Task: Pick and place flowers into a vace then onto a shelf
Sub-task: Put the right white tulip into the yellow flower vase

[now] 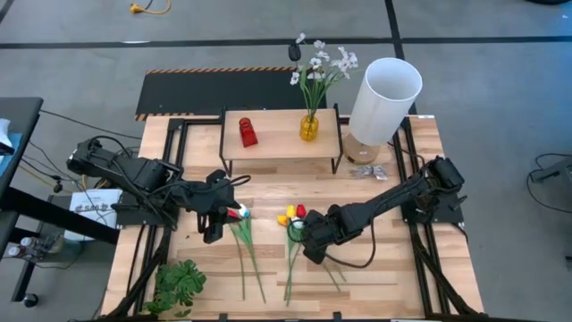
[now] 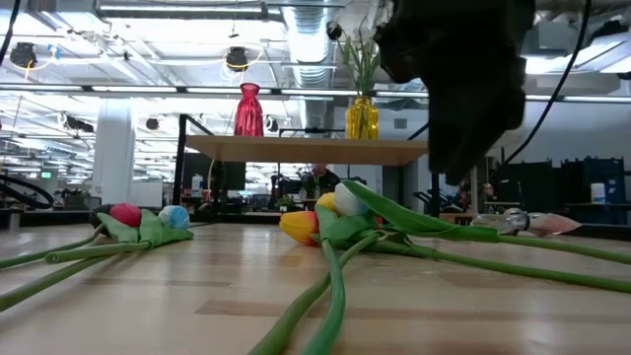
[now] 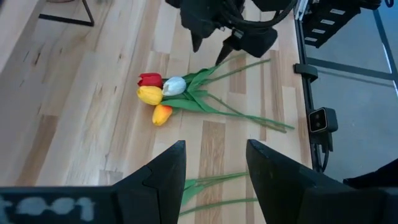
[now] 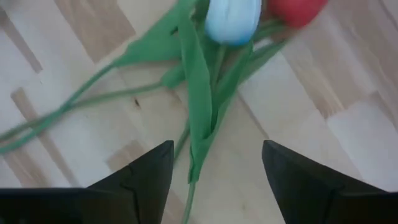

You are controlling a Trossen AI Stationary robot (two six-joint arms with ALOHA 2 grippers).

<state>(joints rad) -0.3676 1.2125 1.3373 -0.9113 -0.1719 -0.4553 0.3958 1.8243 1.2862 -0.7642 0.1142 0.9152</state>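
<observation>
Several tulips (image 1: 291,215) with red, yellow, white and orange heads lie in a bunch mid-table, also clear in the left wrist view (image 3: 163,94). Two more tulips (image 1: 242,215) lie to their left, stems toward the near edge. My right gripper (image 1: 306,236) hangs open just above the bunch's leaves (image 4: 202,93), fingers on either side without touching. My left gripper (image 1: 213,229) is open beside the pair's heads, above their stems (image 3: 211,186). The wooden shelf (image 1: 277,139) carries a red vase (image 1: 248,132) and a yellow vase (image 1: 308,126) holding a white blossom spray (image 1: 322,64).
A tall white cylinder (image 1: 385,97) stands right of the shelf, with a crumpled clear wrapper (image 1: 366,171) by its base. A leafy green sprig (image 1: 179,283) lies at the near left corner. A black striped-edge panel (image 1: 214,88) sits behind the shelf.
</observation>
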